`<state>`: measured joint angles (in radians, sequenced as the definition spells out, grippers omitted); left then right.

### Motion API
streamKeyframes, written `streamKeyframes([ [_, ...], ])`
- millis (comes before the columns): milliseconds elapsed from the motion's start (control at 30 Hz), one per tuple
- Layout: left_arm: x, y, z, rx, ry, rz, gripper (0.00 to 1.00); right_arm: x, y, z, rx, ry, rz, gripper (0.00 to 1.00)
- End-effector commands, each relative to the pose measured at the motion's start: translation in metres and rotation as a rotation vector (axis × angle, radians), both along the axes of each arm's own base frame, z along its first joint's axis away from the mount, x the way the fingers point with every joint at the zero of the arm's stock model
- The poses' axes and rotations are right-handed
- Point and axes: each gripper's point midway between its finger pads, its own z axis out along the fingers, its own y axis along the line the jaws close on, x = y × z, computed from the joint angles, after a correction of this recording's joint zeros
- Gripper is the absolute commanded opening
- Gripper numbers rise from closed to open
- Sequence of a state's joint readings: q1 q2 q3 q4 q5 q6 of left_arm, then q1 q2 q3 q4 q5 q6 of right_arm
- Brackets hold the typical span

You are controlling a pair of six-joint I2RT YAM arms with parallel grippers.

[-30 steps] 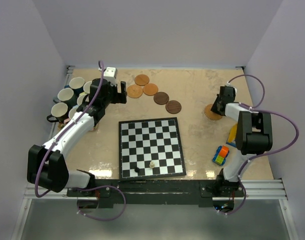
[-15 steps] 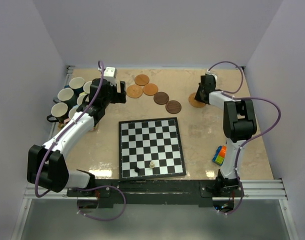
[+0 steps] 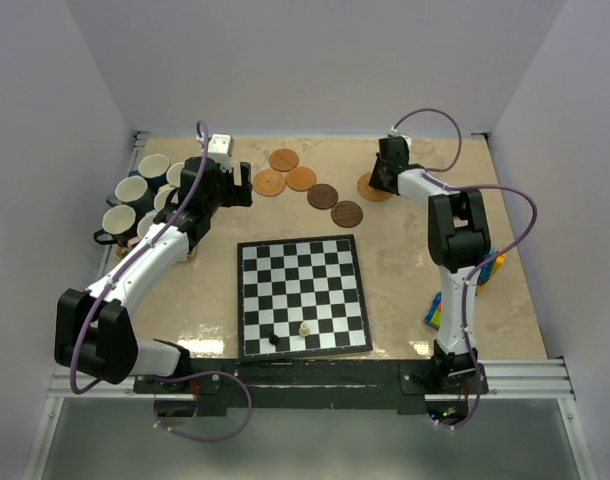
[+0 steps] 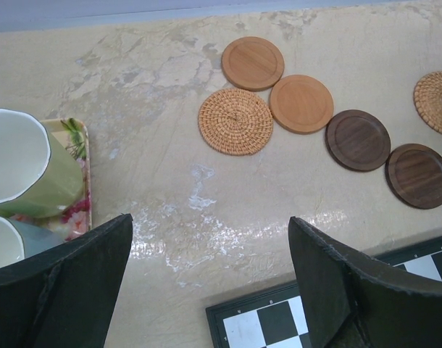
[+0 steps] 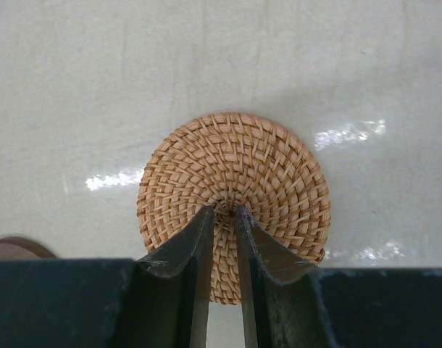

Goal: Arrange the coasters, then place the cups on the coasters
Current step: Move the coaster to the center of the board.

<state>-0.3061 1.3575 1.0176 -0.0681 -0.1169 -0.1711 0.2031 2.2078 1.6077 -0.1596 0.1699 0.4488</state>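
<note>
Five coasters lie in a curved row: a tan one (image 3: 283,159), a woven one (image 3: 269,182), another tan one (image 3: 301,178) and two dark brown ones (image 3: 322,196) (image 3: 346,213). A second woven coaster (image 5: 235,167) sits at the row's right end (image 3: 369,190). My right gripper (image 5: 224,210) is nearly shut, its tips pinching that coaster's centre. The cups (image 3: 132,190) cluster at the far left; a pale green cup (image 4: 18,163) stands on the floral mat (image 4: 77,145). My left gripper (image 4: 210,221) hovers open over bare table, between the cups and the coasters.
A chessboard (image 3: 302,295) with two small pieces lies in the middle near me. A white box (image 3: 221,146) is part of my left gripper. Colourful toy blocks (image 3: 437,316) lie by the right arm. Walls close in the back and sides.
My right gripper has swept from the right side toward the back left, dragging the woven coaster up to the end of the coaster row. The left arm has not moved.
</note>
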Motion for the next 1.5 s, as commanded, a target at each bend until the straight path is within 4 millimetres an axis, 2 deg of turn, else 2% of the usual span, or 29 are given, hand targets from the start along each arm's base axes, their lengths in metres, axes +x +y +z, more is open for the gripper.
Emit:
streamKeyframes([
  [0,0.006,0.0,0.011,0.004,-0.051,0.003,0.93,-0.013,0.032,-0.023,0.011,0.094,0.047,0.22],
  [433,0.006,-0.001,0.013,-0.003,-0.052,-0.003,0.93,-0.013,0.063,-0.023,0.019,0.085,0.094,0.22],
  [833,0.006,-0.001,0.015,-0.004,-0.057,-0.002,0.93,-0.006,0.072,-0.016,0.026,0.06,0.119,0.22],
  [1467,0.005,-0.001,0.016,-0.006,-0.058,-0.006,0.93,-0.011,0.084,-0.026,0.025,0.077,0.137,0.22],
])
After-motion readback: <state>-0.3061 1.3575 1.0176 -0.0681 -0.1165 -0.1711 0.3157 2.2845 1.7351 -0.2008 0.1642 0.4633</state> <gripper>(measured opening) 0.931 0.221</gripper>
